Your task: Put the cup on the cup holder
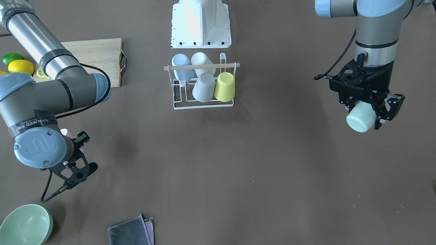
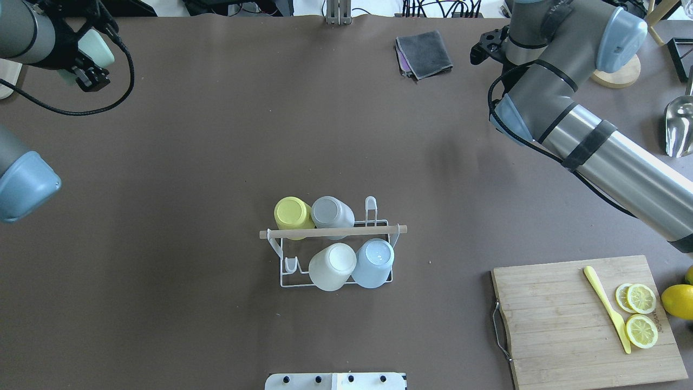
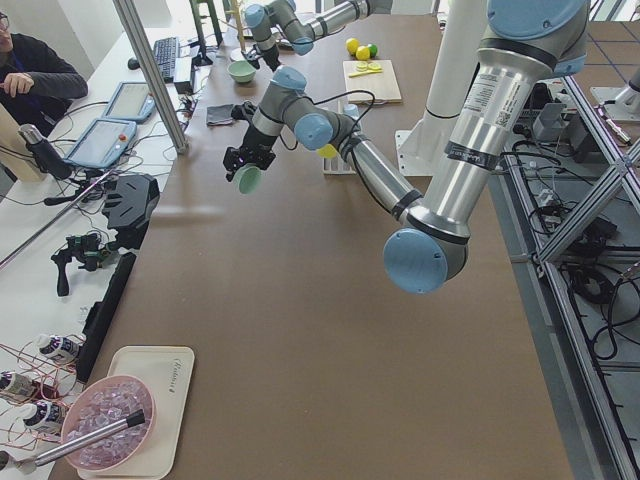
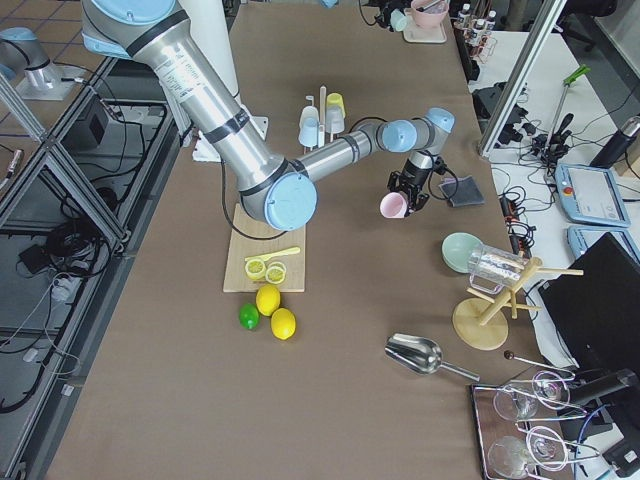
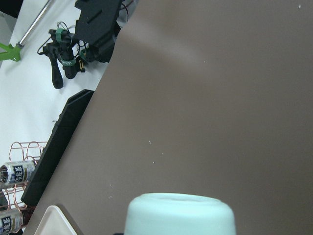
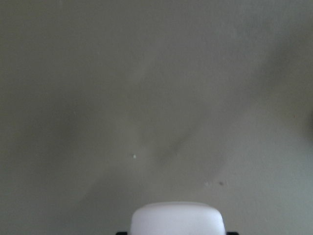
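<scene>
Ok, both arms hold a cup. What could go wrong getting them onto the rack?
1. The rack bears four cups. A free prong sits right beside the white cup, so the mint cup in the left gripper may knock it.
2. The rod crosses the top and could catch a cup.
3. The right gripper holds a pink cup; both arms at the rack may clash.

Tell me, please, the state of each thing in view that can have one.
left gripper: shut on the mint cup, held in the air.
right gripper: shut on the pink cup.
cup holder: upright, four cups on it, two prongs free.
yellow cup: inverted on a prong.
grey cup: inverted on a prong.
white cup: inverted on a prong.
blue cup: inverted on a prong.
lemon slices: cut.
cloth: folded.
</scene>
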You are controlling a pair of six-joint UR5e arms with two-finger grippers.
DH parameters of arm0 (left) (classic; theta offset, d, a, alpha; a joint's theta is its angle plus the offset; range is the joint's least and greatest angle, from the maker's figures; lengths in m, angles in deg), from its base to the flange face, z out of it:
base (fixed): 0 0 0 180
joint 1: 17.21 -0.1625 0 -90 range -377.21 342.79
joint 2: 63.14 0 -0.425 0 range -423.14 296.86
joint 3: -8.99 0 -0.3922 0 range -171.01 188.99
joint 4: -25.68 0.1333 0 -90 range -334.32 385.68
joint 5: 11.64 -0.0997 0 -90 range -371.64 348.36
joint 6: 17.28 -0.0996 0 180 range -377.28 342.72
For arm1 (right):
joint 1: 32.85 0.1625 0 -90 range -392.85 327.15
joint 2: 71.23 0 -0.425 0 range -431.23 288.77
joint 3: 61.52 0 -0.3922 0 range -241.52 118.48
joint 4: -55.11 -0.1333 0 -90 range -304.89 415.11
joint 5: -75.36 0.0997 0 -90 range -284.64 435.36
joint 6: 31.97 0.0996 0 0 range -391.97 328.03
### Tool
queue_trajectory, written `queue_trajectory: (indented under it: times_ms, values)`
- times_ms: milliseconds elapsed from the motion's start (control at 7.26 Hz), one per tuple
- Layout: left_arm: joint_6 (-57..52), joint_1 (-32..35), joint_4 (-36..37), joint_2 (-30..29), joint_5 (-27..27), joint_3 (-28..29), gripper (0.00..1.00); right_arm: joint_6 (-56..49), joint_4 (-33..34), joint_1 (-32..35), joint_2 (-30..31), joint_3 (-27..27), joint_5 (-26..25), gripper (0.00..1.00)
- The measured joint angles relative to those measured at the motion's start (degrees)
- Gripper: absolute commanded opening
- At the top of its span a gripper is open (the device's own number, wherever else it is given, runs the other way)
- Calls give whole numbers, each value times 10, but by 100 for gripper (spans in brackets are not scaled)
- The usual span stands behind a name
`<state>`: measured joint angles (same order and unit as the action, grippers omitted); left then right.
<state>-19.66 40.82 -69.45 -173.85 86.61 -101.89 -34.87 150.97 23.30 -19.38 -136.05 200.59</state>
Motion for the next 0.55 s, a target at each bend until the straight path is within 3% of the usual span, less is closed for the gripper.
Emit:
queue_trajectory:
  times_ms: [276,551]
  values:
    - [47,29,-133,21,55,14,0,103,-235,15,48,-1,59,40]
    - [63,37,-311,54,72,39,0,162,-421,14,64,12,68,40]
